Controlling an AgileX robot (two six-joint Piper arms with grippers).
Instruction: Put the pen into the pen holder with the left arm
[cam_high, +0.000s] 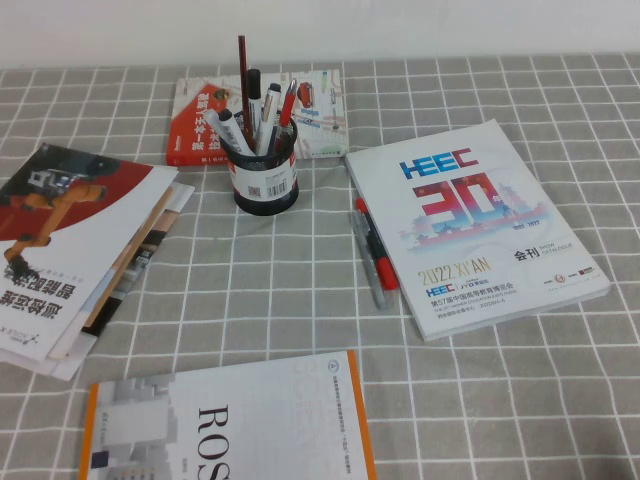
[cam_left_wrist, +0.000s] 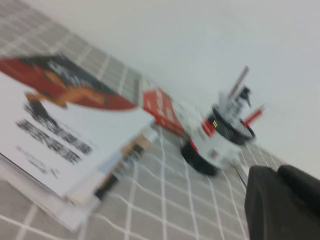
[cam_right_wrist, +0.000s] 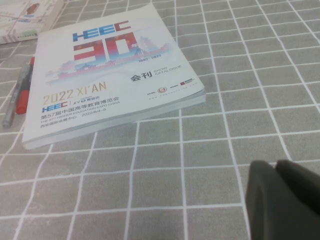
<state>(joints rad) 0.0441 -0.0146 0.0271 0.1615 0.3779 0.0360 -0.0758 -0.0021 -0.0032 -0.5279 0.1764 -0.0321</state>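
The slim grey pen (cam_high: 366, 265) lies flat on the checked cloth beside a red-and-black pen (cam_high: 373, 245), along the left edge of the white HEEC catalogue (cam_high: 475, 225). In the right wrist view the grey pen (cam_right_wrist: 13, 97) shows at the frame's edge. The black mesh pen holder (cam_high: 264, 172), full of several pens, stands upright behind the table's middle; the left wrist view shows it blurred (cam_left_wrist: 219, 140). Only a bit of the right arm appears in the high view. My left gripper (cam_left_wrist: 277, 172) is shut and holds nothing, well away from the holder. My right gripper (cam_right_wrist: 276, 166) hovers shut over bare cloth, nothing in it.
A stack of magazines (cam_high: 80, 240) lies at the left. A white and orange book (cam_high: 230, 425) sits at the front edge. Red and white books (cam_high: 205, 120) lie behind the holder. Bare cloth spreads between the holder and the front book.
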